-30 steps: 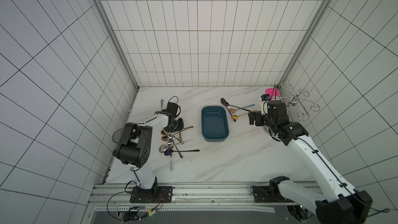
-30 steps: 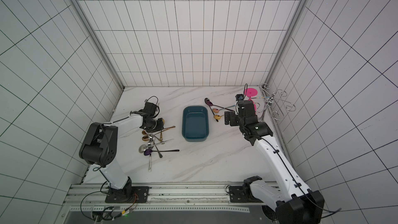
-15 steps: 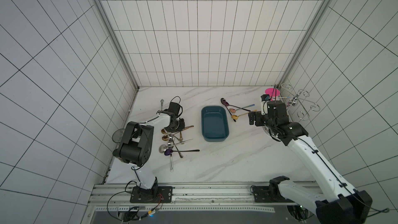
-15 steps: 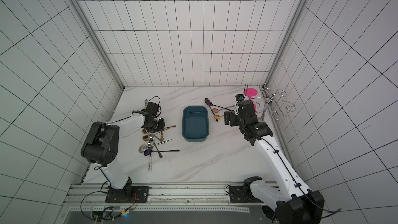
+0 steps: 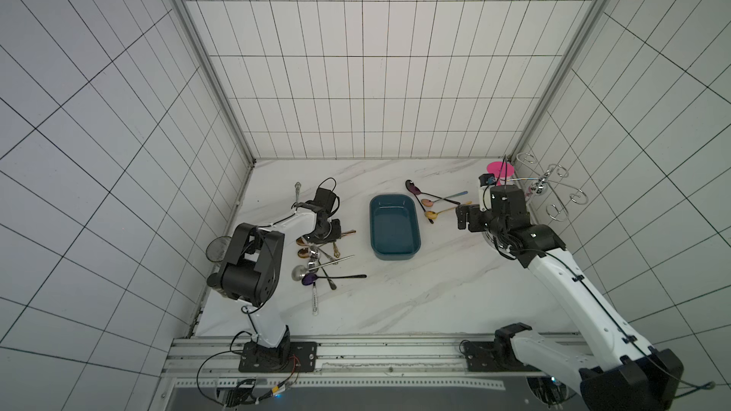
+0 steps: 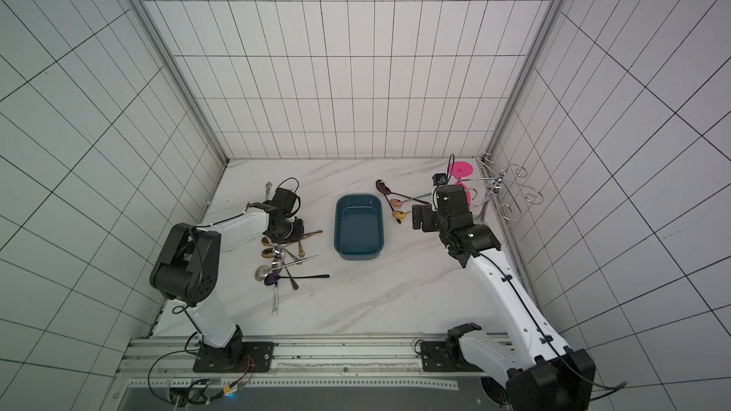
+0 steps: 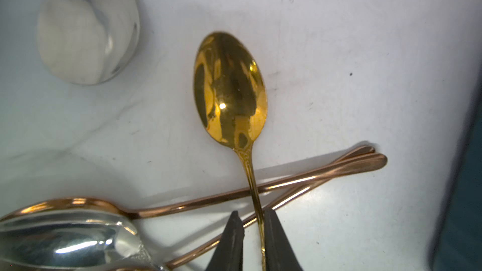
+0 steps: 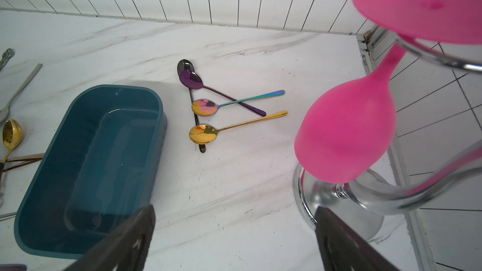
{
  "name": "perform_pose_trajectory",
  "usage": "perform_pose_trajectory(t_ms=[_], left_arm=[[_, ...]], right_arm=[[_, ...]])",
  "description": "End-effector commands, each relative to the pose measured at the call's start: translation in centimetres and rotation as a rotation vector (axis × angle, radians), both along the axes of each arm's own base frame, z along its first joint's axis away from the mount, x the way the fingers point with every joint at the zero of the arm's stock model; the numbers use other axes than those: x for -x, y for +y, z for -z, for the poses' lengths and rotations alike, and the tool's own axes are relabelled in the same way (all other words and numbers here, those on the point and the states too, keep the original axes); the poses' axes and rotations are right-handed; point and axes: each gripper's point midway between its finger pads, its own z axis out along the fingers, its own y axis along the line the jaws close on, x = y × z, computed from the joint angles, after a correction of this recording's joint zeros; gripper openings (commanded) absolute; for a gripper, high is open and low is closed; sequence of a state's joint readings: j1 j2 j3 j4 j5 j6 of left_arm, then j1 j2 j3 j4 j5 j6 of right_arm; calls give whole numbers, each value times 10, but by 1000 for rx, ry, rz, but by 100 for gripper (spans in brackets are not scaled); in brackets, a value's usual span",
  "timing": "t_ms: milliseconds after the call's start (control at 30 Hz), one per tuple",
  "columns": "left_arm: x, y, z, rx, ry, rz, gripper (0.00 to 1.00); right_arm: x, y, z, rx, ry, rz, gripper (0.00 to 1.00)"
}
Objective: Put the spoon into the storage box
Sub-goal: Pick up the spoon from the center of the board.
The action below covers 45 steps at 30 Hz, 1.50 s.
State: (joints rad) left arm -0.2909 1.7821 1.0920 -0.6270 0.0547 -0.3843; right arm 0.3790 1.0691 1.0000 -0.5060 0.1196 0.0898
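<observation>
White-tiled walls (image 5: 356, 92) box in a marbled worktop (image 5: 395, 302). The left gripper (image 7: 251, 216) stands pinched in on the thin handle of the gold spoon (image 7: 229, 92), which crosses two copper handles (image 7: 313, 175). The step in hand looks to be the grasp. Next should come a straight lift clear of that tangle, then a carry over the rim of the empty storage box (image 5: 394, 227) just beside the pile. The right gripper (image 8: 234, 212) hangs wide open and empty beyond the box, near the pink goblet (image 8: 344, 126), so the path looks free.
</observation>
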Motion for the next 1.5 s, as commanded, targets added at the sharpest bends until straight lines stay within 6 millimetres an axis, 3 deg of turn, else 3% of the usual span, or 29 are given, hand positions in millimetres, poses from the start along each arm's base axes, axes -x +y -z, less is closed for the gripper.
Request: perform_pose_trajectory(t_ms=[0,233,467,633,833,1067,1267,1467], left_arm=[[-6,4,8,-26,10,-8,19],[-12,4,16,-44,35,-13,17],[-11,3,12,-37,29,-16,1],[-10,-2,-8,-7,-17,-20,0],[-14,-17,-48,49,-111,-4,0],[-14,-48,-87,147,-164,33,0],[-11,-94,-115,274,-166,70,0],[-1,-143,-117,318,-135,158,0]], right_arm=[[1,-2,9,-5,9,5,99],[2,-2,10,-8,13,5,99],[2,-2,10,-8,13,8,99],[1,0,11,-14,18,4,99],[1,0,14,-10,35,7,99],[-4,4,16,-8,64,2,99],[-4,4,19,-12,86,8,99],[-3,5,21,-22,120,20,99]])
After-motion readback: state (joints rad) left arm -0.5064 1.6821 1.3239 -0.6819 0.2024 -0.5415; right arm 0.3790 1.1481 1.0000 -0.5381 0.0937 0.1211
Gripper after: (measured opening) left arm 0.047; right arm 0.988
